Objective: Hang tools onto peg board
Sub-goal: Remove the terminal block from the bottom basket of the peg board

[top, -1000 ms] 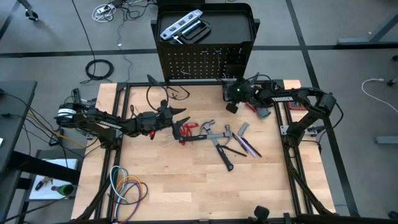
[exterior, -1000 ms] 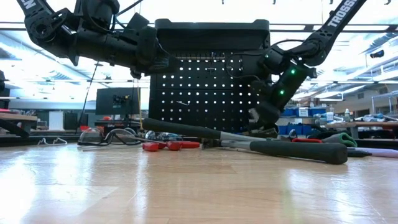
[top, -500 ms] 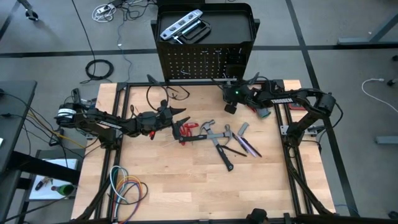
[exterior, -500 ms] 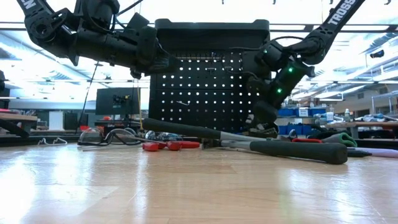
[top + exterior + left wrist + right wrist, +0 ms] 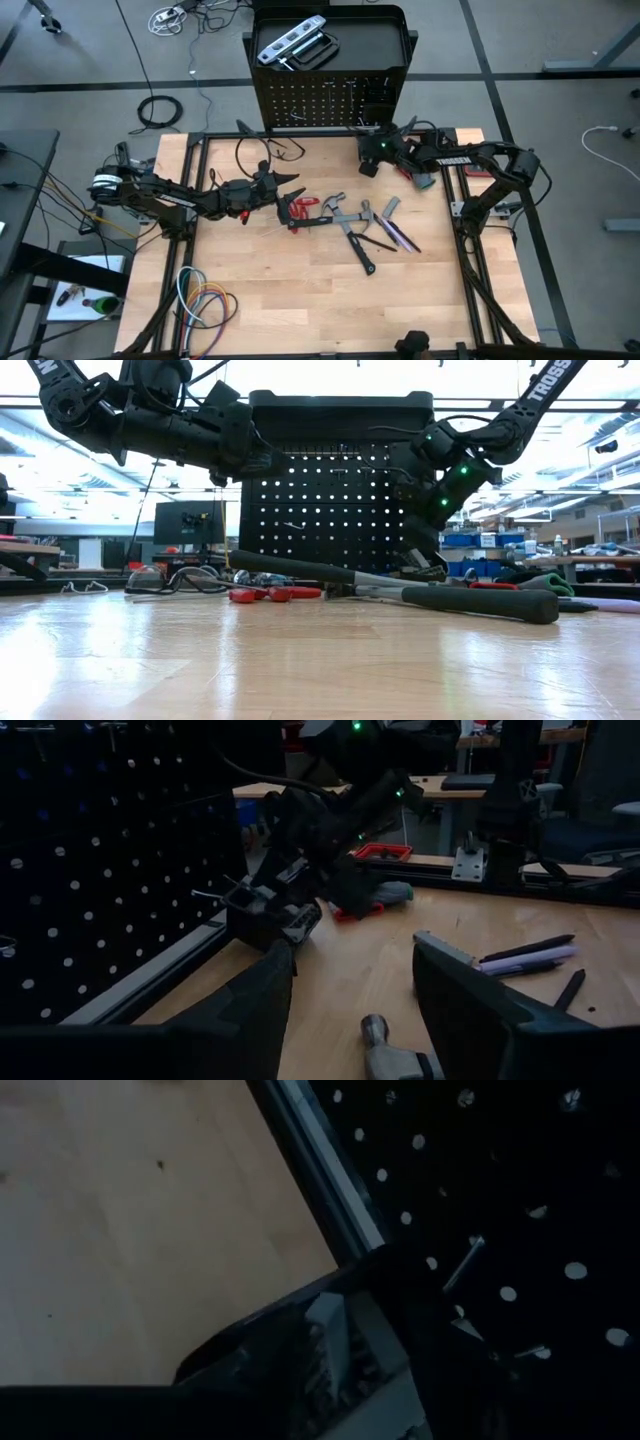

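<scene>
The black peg board (image 5: 325, 100) stands upright at the table's far edge. The tray on top of it holds a silver level (image 5: 290, 42). Several tools lie mid-table: red-handled pliers (image 5: 303, 208), two crossed hammers and thin screwdrivers (image 5: 400, 235). My right gripper (image 5: 366, 165) slants down at the foot of the board's right part, close to two bare pegs (image 5: 460, 1270), and its fingers (image 5: 250, 1350) stand apart. My left gripper (image 5: 292, 187) hangs level and open above the table, just left of the pliers, with nothing between its fingers (image 5: 450, 1000).
Coiled coloured cables (image 5: 200, 305) lie at the near left corner. A black cable (image 5: 265, 150) loops at the far left. A red tray (image 5: 478, 170) and a grey-green object (image 5: 425, 180) sit at the far right. Bare wood fills the table's near half.
My right gripper has stayed at the peg board's foot, but its wrist has rolled and tipped a little, so it now points less steeply down. The tools on the table have not moved.
</scene>
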### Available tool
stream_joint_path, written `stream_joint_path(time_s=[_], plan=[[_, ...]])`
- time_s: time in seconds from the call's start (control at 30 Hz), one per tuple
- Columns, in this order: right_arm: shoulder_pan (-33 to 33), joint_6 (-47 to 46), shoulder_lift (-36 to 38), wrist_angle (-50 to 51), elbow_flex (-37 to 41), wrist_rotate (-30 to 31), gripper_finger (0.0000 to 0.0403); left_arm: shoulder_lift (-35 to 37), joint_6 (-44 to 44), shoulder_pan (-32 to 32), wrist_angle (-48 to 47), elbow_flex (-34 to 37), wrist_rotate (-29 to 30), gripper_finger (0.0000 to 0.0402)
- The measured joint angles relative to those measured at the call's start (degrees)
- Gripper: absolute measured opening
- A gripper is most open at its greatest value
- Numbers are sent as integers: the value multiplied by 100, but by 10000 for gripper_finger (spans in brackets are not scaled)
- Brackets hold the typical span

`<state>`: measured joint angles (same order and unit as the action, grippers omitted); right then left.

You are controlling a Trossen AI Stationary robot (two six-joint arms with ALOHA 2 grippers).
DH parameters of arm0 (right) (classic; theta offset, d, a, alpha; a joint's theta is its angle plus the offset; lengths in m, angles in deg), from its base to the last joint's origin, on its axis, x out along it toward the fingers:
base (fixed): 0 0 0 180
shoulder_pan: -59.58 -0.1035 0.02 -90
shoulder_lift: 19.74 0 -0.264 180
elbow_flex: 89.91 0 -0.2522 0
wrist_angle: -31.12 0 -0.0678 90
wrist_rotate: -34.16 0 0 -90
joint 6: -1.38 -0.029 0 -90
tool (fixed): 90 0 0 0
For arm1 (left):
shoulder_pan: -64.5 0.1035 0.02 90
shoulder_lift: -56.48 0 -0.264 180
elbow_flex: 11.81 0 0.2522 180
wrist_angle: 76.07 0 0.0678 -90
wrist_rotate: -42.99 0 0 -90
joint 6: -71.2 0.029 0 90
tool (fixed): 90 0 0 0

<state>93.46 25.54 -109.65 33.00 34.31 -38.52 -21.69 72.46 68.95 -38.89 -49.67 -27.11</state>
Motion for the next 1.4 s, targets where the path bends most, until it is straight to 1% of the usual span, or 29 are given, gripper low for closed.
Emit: stream_joint_path(time_s=[0.13, 0.23, 0.3, 0.43, 0.7, 0.97, 1.2, 1.4], plan=[[12, -12, 0, 75, 0, 31, 173, 0, 0, 0, 13, 0, 0, 206], [-58, -93, 0, 440, -2, 475, 172, 0, 2, 0, 13, 0, 0, 206], [-133, -311, 0, 760, -2, 624, 172, 0, 2, 0, 13, 0, 0, 206], [-281, -625, 0, 1094, -2, 582, 172, 0, 2, 0, 13, 0, 0, 206], [-378, -608, 0, 935, -1, 568, 174, 0, 2, 0, 13, 0, 0, 206], [-104, -350, 0, 625, -2, 145, 172, 0, 2, 0, 20, 0, 0, 206], [321, -160, 0, 438, -2, -486, 164, 0, 2, 0, 45, 0, 0, 206], [381, -1, -116, 292, -4, -597, 156, 0, 36, 9, 59, 0, 4, 206]])
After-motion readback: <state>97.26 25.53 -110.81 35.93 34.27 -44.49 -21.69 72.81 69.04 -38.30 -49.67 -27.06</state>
